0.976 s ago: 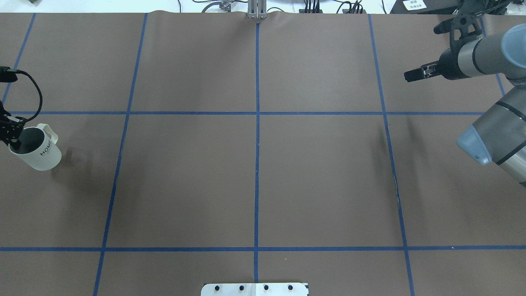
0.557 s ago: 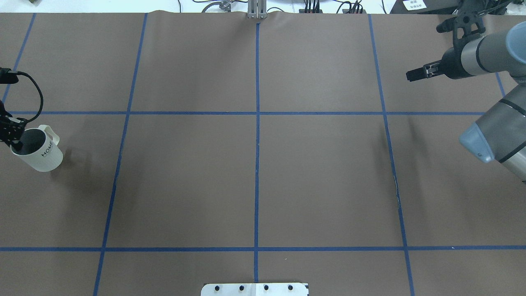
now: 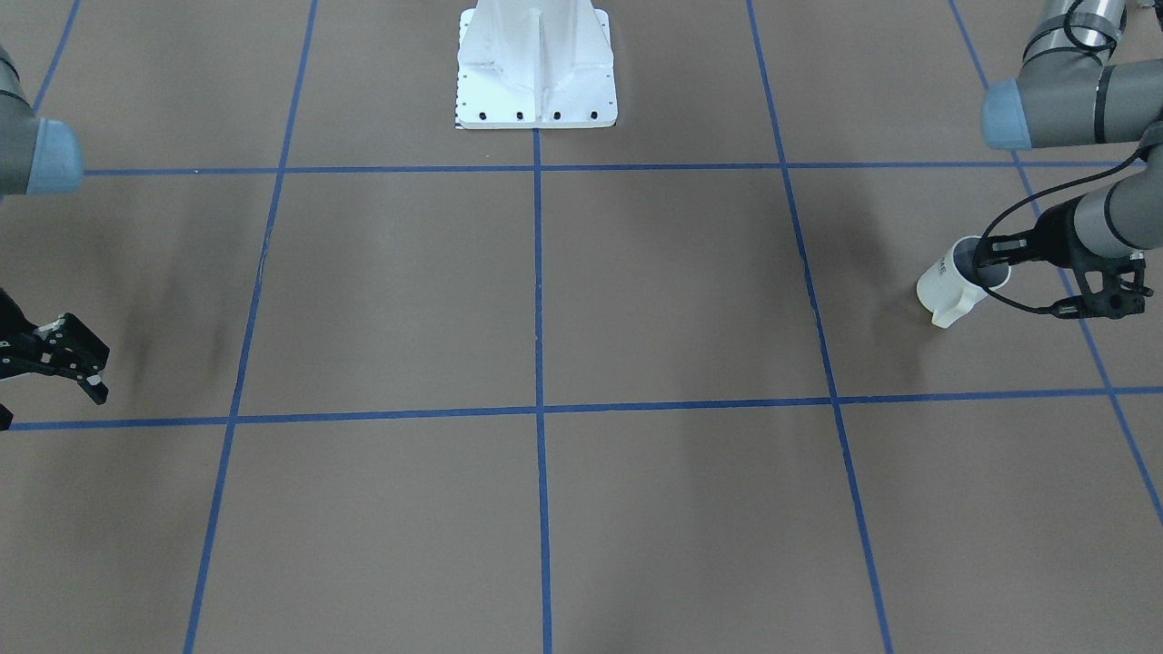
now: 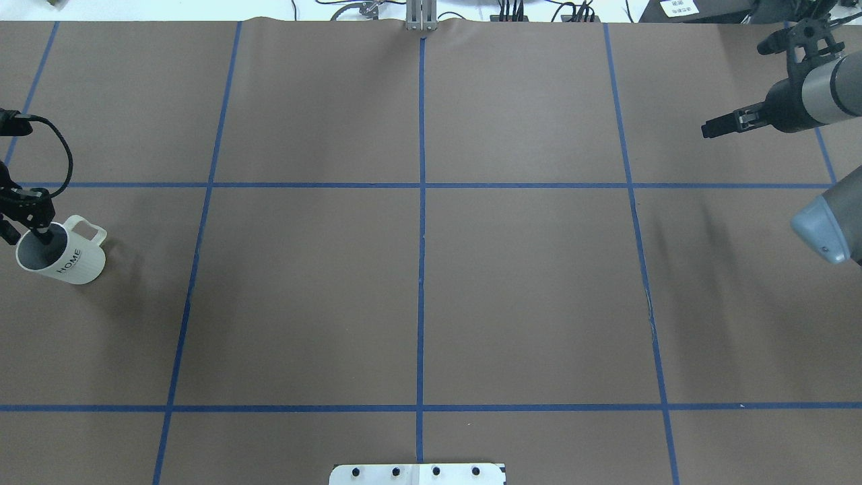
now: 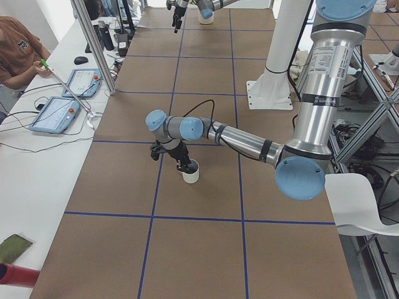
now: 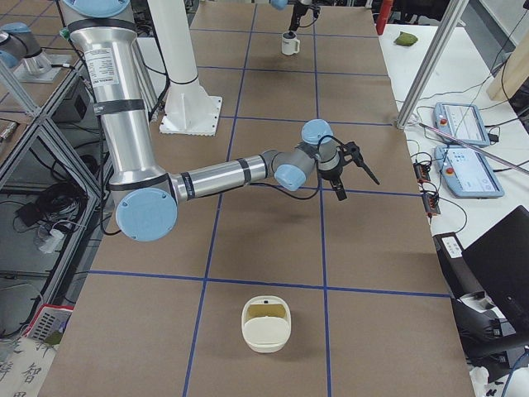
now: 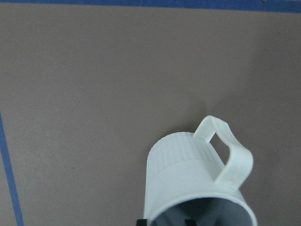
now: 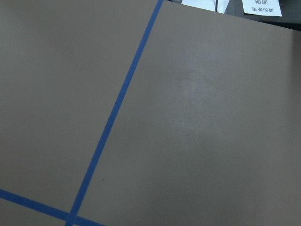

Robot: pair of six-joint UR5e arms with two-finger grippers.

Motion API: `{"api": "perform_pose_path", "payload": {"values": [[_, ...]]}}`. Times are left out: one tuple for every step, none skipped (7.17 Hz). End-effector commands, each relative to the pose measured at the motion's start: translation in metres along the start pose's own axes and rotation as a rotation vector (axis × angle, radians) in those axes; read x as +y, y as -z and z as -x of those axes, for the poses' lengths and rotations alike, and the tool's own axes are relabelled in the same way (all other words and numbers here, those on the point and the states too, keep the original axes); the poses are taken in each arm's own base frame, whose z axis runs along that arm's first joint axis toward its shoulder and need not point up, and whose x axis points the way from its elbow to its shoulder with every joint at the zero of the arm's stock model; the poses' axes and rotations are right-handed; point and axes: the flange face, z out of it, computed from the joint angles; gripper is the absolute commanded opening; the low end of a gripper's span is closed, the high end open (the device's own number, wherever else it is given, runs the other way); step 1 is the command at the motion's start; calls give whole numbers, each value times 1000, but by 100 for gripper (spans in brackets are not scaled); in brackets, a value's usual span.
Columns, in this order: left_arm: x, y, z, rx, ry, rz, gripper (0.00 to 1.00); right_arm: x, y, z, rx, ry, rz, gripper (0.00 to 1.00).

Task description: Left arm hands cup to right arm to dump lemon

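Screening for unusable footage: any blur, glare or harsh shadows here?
Overhead view: sharp, even light, a soft shadow beside the cup. Left wrist view: cup slightly soft, cropped at the bottom edge. Right wrist view: a faint pale sheen on the table, no hard glare.

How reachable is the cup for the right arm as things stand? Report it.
Probably not yet. The cup is at the table's far left edge, the left gripper opening at its rim, while the right gripper hangs open at the far right. Nothing lies between them, but the gap looks too wide.
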Motion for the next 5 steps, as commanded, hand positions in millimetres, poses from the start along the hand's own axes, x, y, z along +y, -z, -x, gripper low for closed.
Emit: {"api": "perform_pose_path", "payload": {"values": [[15, 36, -19, 17, -51, -71, 100, 2, 14, -35, 12, 31, 66, 100], [20, 69, -12, 36, -45, -132, 100, 2, 22, -54, 21, 51, 103, 100], [24, 100, 5, 55, -34, -192, 100, 14, 33, -86, 33, 83, 134, 100], [24, 123, 33, 54, -68, -239, 100, 33, 41, -116, 38, 117, 165, 100], [26, 132, 53, 43, -92, -258, 100, 53, 44, -138, 24, 117, 209, 100]]}}
